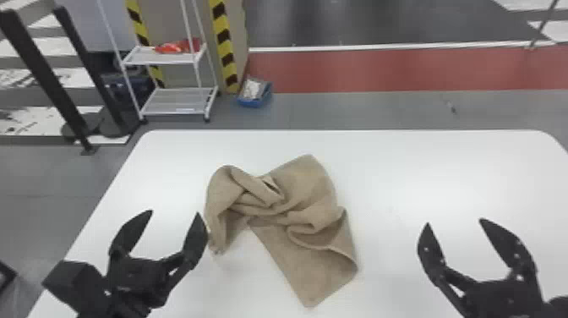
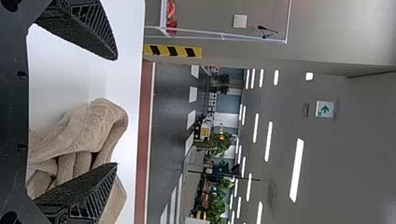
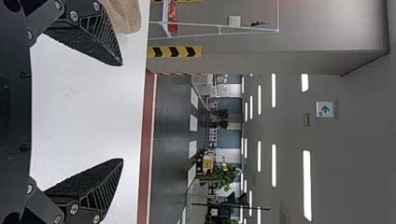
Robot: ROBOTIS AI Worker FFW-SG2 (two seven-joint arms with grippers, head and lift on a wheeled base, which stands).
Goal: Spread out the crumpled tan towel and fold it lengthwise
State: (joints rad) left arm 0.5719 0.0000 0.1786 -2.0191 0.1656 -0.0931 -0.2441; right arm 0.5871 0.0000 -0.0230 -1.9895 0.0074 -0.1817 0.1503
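The crumpled tan towel (image 1: 304, 190) lies twisted and folded over itself at the center of the head view, on the white desk (image 1: 422, 169), one corner pointing toward the bottom edge. I have my left hand (image 1: 175, 213) at lower left, fingers spread and empty beside the towel, and my right hand (image 1: 454, 222), also open and empty, at lower right, well apart from the cloth.

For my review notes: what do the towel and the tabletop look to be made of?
The tan towel looks like soft, matte woven cloth, perhaps cotton terry, judging by its slightly fuzzy surface and rounded folds. The tabletop seems a smooth, hard white board with a faint sheen, possibly laminate or plastic; I can't tell which.
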